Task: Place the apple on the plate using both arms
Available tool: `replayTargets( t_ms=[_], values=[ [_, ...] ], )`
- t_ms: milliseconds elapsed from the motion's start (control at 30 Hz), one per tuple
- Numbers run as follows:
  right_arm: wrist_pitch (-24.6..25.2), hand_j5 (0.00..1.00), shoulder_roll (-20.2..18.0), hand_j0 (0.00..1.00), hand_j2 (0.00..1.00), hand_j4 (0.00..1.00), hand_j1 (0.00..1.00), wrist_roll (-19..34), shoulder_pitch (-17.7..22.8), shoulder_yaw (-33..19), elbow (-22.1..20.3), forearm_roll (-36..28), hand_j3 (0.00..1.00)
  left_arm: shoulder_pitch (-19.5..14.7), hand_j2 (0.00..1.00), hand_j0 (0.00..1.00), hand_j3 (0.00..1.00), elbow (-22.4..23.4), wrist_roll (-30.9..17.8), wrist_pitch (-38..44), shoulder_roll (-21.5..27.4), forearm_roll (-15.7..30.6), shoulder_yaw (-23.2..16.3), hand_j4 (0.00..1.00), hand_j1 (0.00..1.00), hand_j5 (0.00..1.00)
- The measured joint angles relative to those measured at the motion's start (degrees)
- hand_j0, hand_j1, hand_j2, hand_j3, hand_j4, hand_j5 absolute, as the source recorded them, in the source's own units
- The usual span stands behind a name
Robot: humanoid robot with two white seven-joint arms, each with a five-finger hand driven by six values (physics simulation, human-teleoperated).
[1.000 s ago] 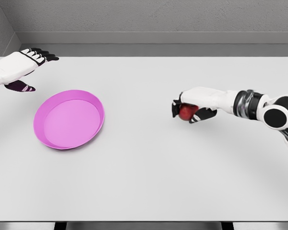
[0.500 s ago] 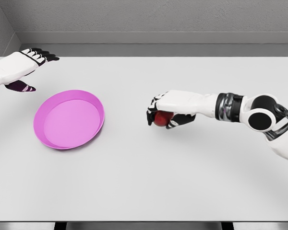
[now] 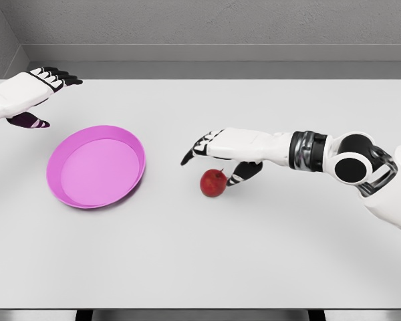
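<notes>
A red apple (image 3: 213, 182) rests on the white table (image 3: 207, 254), right of the pink plate (image 3: 95, 166). My right hand (image 3: 212, 152) hovers just above and behind the apple, fingers spread, holding nothing; its thumb reaches down close to the apple's right side. The plate sits at the left of the table with nothing in it. At the far left, beyond the plate, my left hand (image 3: 35, 93) is held open above the table.
A grey wall runs along the table's far edge (image 3: 207, 70). The table's near edge (image 3: 200, 309) crosses the bottom of the view.
My right hand carried the apple leftward toward the plate, then opened; the apple now lies on the table below it. The left hand has not moved.
</notes>
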Motion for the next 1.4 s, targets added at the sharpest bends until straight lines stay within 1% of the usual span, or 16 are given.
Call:
replayTargets(
  t_ms=[100,167,233,300,333,367,400,467,567,633,667,800,967,1133,1300,1400],
  values=[
    [-0.4,1.0,-1.1,1.0,1.0,1.0,1.0,0.0,0.0,-1.7,0.0,0.1,1.0,0.0,1.0,1.0,1.0,0.0,0.0,0.0,0.0,0.0,0.0,1.0,1.0,1.0],
    [-1.8,1.0,-3.4,1.0,1.0,1.0,1.0,0.0,1.1,-5.8,0.0,0.1,1.0,0.0,1.0,1.0,1.0,0.0,0.0,0.0,0.0,0.0,0.1,1.0,1.0,1.0],
    [-3.5,1.0,-6.9,1.0,1.0,1.0,1.0,0.0,2.1,-11.2,0.0,0.0,1.0,0.0,1.0,1.0,1.0,0.0,0.0,0.0,0.0,0.1,0.1,1.0,1.0,1.0],
    [-5.3,1.0,-10.8,1.0,1.0,1.0,1.0,0.0,6.1,-16.7,0.0,0.0,1.0,0.0,1.0,1.0,1.0,0.0,0.1,0.0,0.0,0.2,0.2,1.0,1.0,1.0],
    [-6.3,1.0,-12.7,1.0,1.0,1.0,1.0,0.0,7.3,-19.5,0.0,0.0,1.0,0.2,1.0,1.0,1.0,0.1,0.2,0.0,0.0,0.4,0.3,1.0,1.0,1.0],
    [-7.6,1.0,-14.1,1.0,1.0,1.0,1.0,0.0,8.5,-22.1,0.1,0.0,1.0,0.3,1.0,1.0,1.0,0.1,0.2,0.0,-0.1,0.5,0.4,1.0,1.0,1.0],
    [-8.8,1.0,-15.2,1.0,1.0,1.0,1.0,0.0,11.0,-24.8,0.2,0.0,1.0,0.2,1.0,1.0,1.0,0.1,0.3,0.0,-0.1,0.6,0.5,1.0,1.0,1.0],
    [-11.3,1.0,-16.4,1.0,1.0,1.0,1.0,0.0,15.9,-30.0,0.6,0.0,1.0,0.1,1.0,1.0,1.0,0.0,0.2,0.0,-0.1,0.6,0.4,1.0,1.0,1.0],
    [-15.5,1.0,-16.9,1.0,1.0,1.0,1.0,0.0,18.0,-34.2,0.9,0.0,1.0,0.1,1.0,1.0,1.0,-1.4,-1.2,0.0,-1.1,0.3,0.1,1.0,1.0,1.0],
    [-18.0,1.0,-17.0,1.0,1.0,1.0,1.0,0.0,19.6,-35.5,1.2,-0.2,1.0,0.1,1.0,1.0,1.0,-4.6,-4.0,0.0,-2.1,0.3,0.0,1.0,1.0,1.0],
    [-18.7,1.0,-17.1,1.0,1.0,1.0,1.0,0.0,19.6,-35.9,1.6,-0.2,1.0,0.1,1.0,1.0,1.0,-6.4,-5.4,0.0,-2.6,0.3,-0.2,1.0,1.0,1.0],
    [-20.0,1.0,-17.2,1.0,1.0,1.0,1.0,0.0,19.9,-36.5,2.3,-0.2,1.0,-0.6,1.0,1.0,1.0,-13.1,-8.6,0.0,-5.0,0.3,-2.5,1.0,1.0,1.0],
    [-20.3,1.0,-17.2,1.0,1.0,1.0,1.0,0.0,20.0,-36.7,2.5,-0.2,1.0,-0.9,1.0,1.0,1.0,-17.8,-14.7,0.0,-8.9,0.3,-4.2,1.0,1.0,1.0],
    [-20.4,1.0,-17.3,1.0,1.0,1.0,1.0,0.0,20.0,-36.8,2.5,-0.2,1.0,-4.4,1.0,1.0,1.0,-21.8,-19.5,-0.1,-11.6,0.2,-9.4,1.0,1.0,1.0],
    [-20.4,1.0,-17.3,1.0,1.0,1.0,1.0,0.0,20.5,-36.8,2.6,-0.2,1.0,-6.8,1.0,1.0,1.0,-23.1,-24.0,-0.1,-13.4,0.1,-13.7,1.0,1.0,1.0],
    [-20.4,1.0,-17.3,1.0,1.0,1.0,1.0,0.0,20.6,-36.8,2.6,-0.2,1.0,-7.7,1.0,1.0,1.0,-23.4,-25.5,-0.1,-14.2,0.0,-16.1,1.0,1.0,1.0]
  ],
)
